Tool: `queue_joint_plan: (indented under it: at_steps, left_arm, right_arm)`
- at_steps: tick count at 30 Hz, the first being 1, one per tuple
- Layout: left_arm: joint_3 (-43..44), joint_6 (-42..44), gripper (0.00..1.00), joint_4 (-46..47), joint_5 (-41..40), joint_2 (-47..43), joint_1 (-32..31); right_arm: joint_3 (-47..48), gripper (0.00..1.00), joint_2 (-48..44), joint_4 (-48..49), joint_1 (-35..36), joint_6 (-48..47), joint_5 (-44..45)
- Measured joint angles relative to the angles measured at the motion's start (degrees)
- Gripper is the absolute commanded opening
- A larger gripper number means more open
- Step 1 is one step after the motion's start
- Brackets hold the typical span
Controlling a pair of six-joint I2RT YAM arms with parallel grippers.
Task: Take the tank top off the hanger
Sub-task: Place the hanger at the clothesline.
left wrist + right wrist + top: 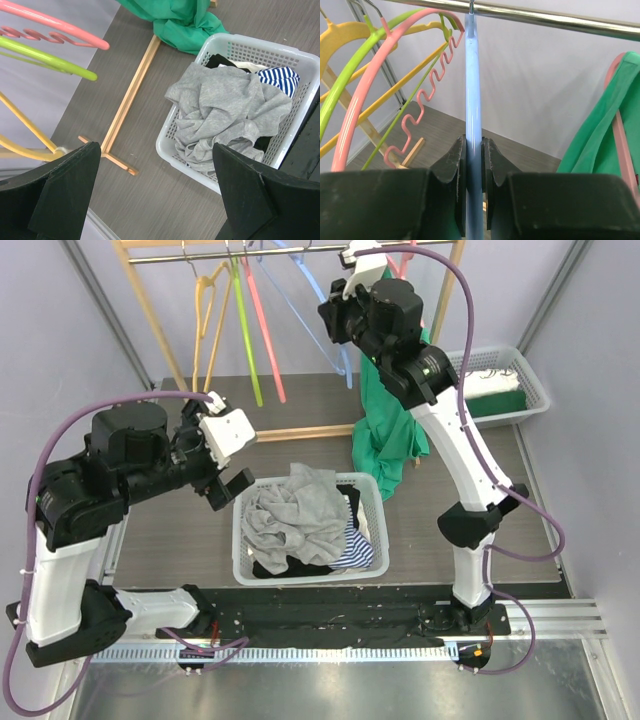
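**Right claw clenched on blue hanger**

The hanger hangs from the rail. Just to its right, the green tank top drapes on a pink hanger. The left claw gapes, released, above the laundry basket.
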Motion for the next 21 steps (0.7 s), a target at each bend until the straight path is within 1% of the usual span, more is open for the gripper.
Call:
queue_joint_plan:
  at_steps: [14, 21]
  left_arm:
    - [0.5, -0.1, 1.00, -0.2, 0.8, -0.2, 1.4]
    - [0.5, -0.3, 1.00, -0.2, 1.6, -0.2, 2.4]
  right_arm:
    - [0.0, 0.01, 1.7, 0.0, 0.3, 1.2, -0.3]
    - [0.0, 0.01, 3.3, 2.6, 3.2, 0.3, 0.9]
